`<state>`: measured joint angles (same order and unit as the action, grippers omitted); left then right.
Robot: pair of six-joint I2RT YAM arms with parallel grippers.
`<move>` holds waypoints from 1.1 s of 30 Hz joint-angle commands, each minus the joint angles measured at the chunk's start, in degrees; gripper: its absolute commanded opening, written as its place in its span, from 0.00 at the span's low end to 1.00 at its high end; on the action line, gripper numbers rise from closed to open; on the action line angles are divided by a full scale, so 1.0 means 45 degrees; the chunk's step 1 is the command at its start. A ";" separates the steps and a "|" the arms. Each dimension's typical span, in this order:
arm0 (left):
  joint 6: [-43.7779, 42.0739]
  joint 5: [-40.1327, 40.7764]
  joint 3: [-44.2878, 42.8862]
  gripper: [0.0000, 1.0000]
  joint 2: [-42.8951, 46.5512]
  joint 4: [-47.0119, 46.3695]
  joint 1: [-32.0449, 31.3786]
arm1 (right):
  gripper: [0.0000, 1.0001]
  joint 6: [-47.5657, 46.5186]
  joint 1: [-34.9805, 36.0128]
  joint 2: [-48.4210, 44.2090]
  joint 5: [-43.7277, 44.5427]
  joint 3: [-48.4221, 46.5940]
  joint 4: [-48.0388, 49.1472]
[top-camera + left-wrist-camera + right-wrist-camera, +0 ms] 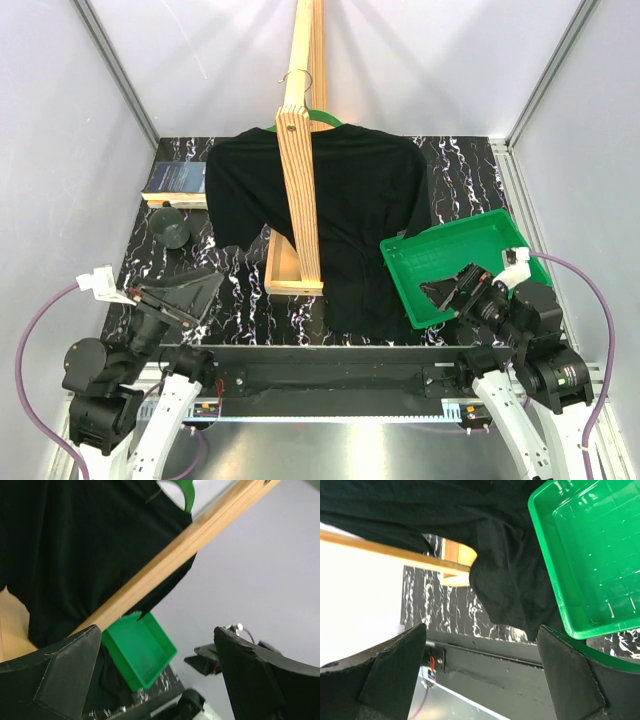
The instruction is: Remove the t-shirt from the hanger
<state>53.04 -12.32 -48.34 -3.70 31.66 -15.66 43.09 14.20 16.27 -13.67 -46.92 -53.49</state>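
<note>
Black cloth, green plastic and pale wood on marbled black.

The t-shirt [350, 200] is plain black with no print. The hanger [325, 118] is bright green, the same solid green as the glossy tray [470, 262]. The wooden stand [300, 150] is pale honey with faint grain. The table [240, 290] is black, veined with white marbling. The book [178, 182] has a dark blue cover, and the small round object [172, 230] is dark green-black. The left tool [185, 295] and right tool [455, 290] are matte black, with purple cables [22, 345]. The walls [60, 150] are pale grey.
</note>
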 commanded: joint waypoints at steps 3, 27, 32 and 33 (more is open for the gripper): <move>-0.0184 -0.1502 -0.0391 0.99 -0.0134 0.0815 0.0043 | 1.00 -0.1801 -0.0049 0.0249 -0.2251 -0.0647 0.0617; -0.2250 -0.3105 -0.4157 0.99 -0.1657 0.7198 0.0023 | 1.00 -0.4788 -0.0030 0.6495 -0.0480 -0.6407 0.0227; -0.3035 -0.1579 -0.4669 0.99 -0.1482 0.7653 0.0004 | 1.00 -0.5941 -0.0049 0.8568 -0.0145 -0.9039 0.0813; -0.3345 -0.1676 -0.4611 0.99 -0.1481 0.7594 0.0004 | 1.00 -0.6368 -0.0049 0.9287 -0.0242 -0.9434 0.0910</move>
<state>43.81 -21.32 -67.59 -10.15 64.86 -15.66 21.17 14.20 50.74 -17.32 -81.49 -53.47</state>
